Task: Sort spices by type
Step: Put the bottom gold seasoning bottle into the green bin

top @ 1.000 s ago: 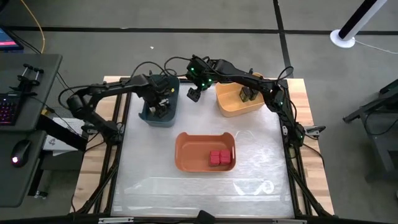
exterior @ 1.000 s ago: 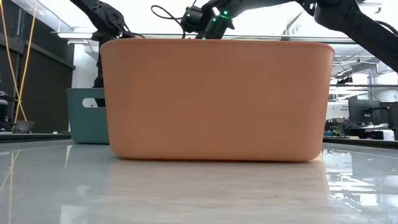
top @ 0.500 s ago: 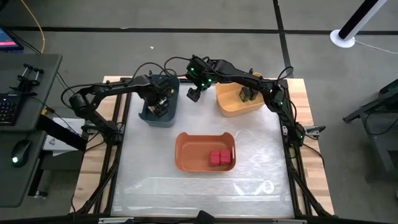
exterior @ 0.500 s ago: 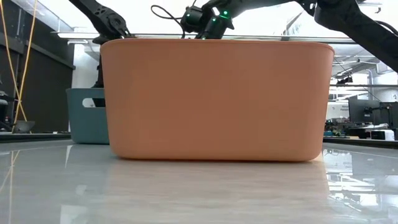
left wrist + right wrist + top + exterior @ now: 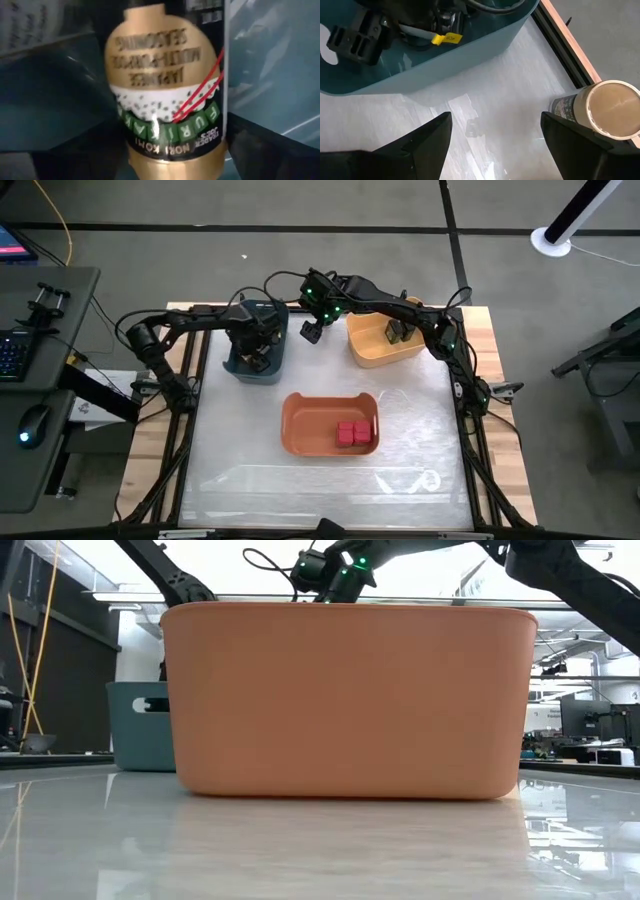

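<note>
My left gripper (image 5: pixel 255 352) reaches down into the blue bin (image 5: pixel 238 366). It is closing on a round spice jar (image 5: pixel 167 100) with a gold and black label. My right gripper (image 5: pixel 313 332) hangs open over the table between the blue bin and the yellow bin (image 5: pixel 370 352), with nothing between its fingers (image 5: pixel 432 145). A second jar with a tan lid (image 5: pixel 607 115) stands upright on the table by the far edge. Two red tins (image 5: pixel 352 434) lie in the orange bin (image 5: pixel 300 425). Dark containers (image 5: pixel 397 330) sit in the yellow bin. My left gripper has the jar between its two fingers, one on each side of the jar's round wall (image 5: pixel 135 152), at the upper end of the label. The fingers come from above, pointing down across the jar's side. The jar lies on its side inside the blue bin (image 5: pixel 50 100); its base is hidden.
In the low view the orange bin (image 5: pixel 345 700) fills the middle and hides most of the table behind it; the blue bin (image 5: pixel 140 725) shows at its left. A clear sheet covers the table (image 5: pixel 300 490), with bare room near the front edge.
My left gripper has sunk deeper into the blue bin, down to the jar, and tipped more steeply downward. The right arm has kept still.
</note>
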